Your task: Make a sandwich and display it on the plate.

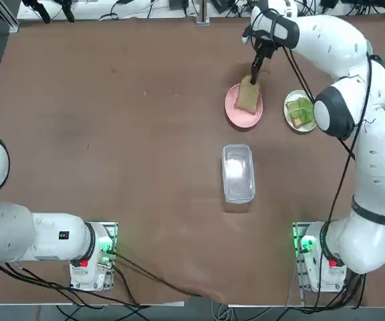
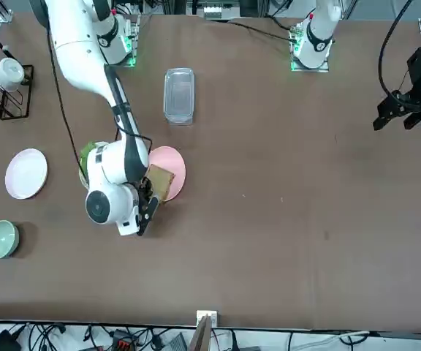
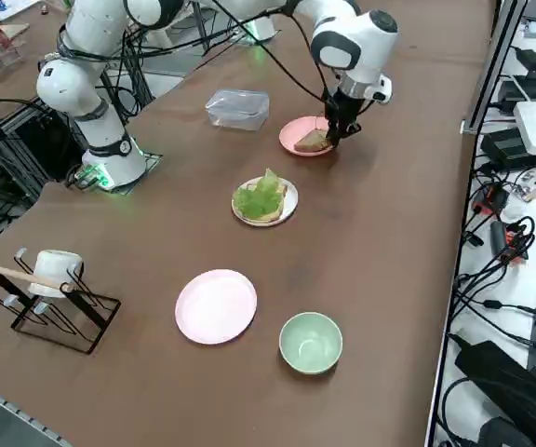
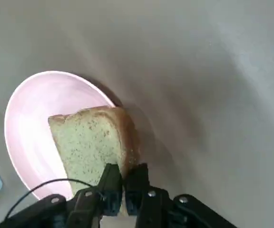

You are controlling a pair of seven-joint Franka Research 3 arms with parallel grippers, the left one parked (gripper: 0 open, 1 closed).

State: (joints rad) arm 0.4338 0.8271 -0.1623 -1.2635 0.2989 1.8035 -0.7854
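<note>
a: nearest the robot on the worktop [image 1: 112,134], a clear lidded plastic box [image 1: 238,172] lies by itself, long side running away from the bases.

b: beyond it?

a: a pink plate [image 1: 232,107] with one toast slice [image 1: 248,95] on it. further to the robot's right, apart from the pink plate, the plate [image 1: 290,107] sits partly under the right arm, carrying a toast slice with green lettuce [image 3: 261,196] on top. that is as much of the sandwich as shows; no second slice lies over the lettuce.

b: the hand?

a: right hand [image 4: 123,183] is at the far edge of the pink plate, fingers pointing down, pinched nearly together on the crust edge of the toast slice there. the wrist view shows the slice tilted, its gripped end raised off the plate and overhanging the rim, the other end down on the pink surface.

b: anything off to the side?

a: side view: out past the robot's right, a second pink plate [image 3: 216,305] and a small pale-green bowl [image 3: 311,342] stand near each other, not touching. a black wire rack [image 3: 59,312] holds a white cup [image 3: 54,268] on its side, well apart from both.

b: carrot?

a: cannot make out any.
</note>
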